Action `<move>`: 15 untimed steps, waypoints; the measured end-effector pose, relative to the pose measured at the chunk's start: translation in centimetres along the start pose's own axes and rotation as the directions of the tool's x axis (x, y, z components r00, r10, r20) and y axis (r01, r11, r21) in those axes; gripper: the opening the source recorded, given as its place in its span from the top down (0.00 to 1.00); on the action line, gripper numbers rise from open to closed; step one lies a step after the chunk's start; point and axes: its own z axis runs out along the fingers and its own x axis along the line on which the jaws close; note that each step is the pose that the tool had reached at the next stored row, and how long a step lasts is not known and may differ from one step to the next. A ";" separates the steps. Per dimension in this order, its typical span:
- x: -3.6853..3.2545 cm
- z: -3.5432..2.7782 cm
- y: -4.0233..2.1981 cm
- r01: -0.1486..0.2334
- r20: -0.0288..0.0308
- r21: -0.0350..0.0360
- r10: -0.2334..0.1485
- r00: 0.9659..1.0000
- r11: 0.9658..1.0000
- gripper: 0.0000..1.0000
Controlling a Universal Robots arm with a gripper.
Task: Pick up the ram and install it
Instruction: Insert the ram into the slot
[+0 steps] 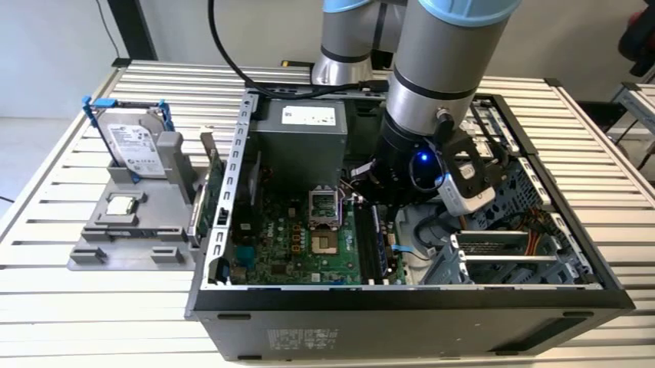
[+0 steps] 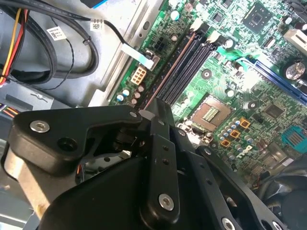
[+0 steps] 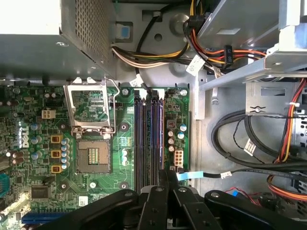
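Claw (image 3: pixel 165 175) black, closest to the lens in both wrist views, fingers pressed together on one ram (image 3: pixel 161 134). The ram is seen edge-on, a thin dark strip with a reddish line. It stands in the outermost of four memory slots (image 3: pixel 139 139) on the green motherboard (image 3: pixel 96 124). One open computer case (image 1: pixel 409 330) on the tabletop (image 1: pixel 103 307). On the exterior view's left: one hard drive (image 1: pixel 131 142), one processor chip (image 1: pixel 121 205).

Open computer case (image 1: pixel 409 303) on table (image 1: pixel 61 307); parts holder (image 1: pixel 128 230) at exterior view's left, beside case.
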 end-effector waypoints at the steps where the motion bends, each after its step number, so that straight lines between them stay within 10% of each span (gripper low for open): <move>1: 0.00 0.00 0.00 0.000 0.000 0.000 0.000 1.000 1.000 1.00; 10: 0.00 0.00 0.00 0.002 0.000 -0.002 -0.002 1.000 1.000 1.00; 15: 0.00 0.00 -0.01 0.064 -0.001 -0.004 -0.064 0.998 0.998 1.00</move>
